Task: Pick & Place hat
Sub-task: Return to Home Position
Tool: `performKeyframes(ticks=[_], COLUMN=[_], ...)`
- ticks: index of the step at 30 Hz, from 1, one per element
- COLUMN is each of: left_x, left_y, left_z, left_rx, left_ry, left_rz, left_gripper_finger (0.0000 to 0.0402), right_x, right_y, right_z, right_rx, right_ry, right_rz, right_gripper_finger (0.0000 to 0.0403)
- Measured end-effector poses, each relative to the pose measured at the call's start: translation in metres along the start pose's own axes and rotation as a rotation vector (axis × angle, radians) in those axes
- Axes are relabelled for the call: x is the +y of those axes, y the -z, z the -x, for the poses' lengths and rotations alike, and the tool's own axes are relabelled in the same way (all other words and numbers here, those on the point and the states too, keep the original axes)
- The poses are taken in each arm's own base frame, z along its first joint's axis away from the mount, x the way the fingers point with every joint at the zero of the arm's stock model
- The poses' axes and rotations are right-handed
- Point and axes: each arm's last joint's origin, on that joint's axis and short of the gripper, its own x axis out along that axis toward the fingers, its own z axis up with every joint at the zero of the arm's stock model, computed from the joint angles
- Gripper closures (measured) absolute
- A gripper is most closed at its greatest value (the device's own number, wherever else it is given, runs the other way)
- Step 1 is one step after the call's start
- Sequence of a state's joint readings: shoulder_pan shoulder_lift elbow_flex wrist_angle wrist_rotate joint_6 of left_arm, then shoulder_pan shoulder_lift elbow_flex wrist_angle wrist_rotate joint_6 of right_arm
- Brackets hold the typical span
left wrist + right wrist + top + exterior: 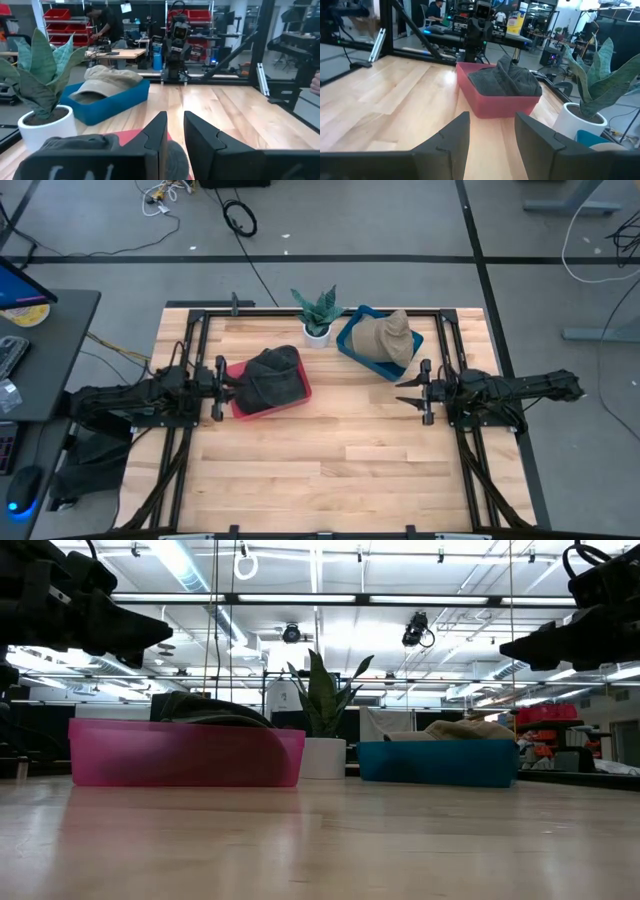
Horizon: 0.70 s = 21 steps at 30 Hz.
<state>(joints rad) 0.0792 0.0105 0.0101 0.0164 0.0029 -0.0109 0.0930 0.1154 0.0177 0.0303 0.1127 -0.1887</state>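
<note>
A dark grey hat (272, 375) (505, 80) lies in a red tray (262, 412) (180, 755) left of the table's middle. A tan hat (390, 340) (107, 80) lies in a blue tray (350, 340) (435, 762) near the far edge. My left gripper (236, 386) (175, 127) hovers above the red tray's left rim, its fingers a narrow gap apart and holding nothing. My right gripper (400, 392) (492, 135) hangs part open in the air just near of the blue tray, pointing toward the red tray.
A potted plant (318, 315) (325, 710) in a white pot stands between the two trays at the far edge. Bare wood fills the table's near half. A black frame runs round the table. A person (102, 25) works at a bench in the room behind.
</note>
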Motion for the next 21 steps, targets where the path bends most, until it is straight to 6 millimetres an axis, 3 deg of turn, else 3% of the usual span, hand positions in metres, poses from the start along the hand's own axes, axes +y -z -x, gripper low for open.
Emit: performKeyframes(ticks=[21], left_x=[0.0], left_y=[-0.0002], left_z=[-0.0007], left_rx=[-0.004], left_ry=[0.0], left_rz=[0.004], left_gripper_finger=[0.0335], right_x=[0.0024], right_y=[0.0086], right_z=[-0.0065], right_rx=[0.105], right_ry=[-0.02], right_rz=[0.043], right_gripper_finger=[0.0243])
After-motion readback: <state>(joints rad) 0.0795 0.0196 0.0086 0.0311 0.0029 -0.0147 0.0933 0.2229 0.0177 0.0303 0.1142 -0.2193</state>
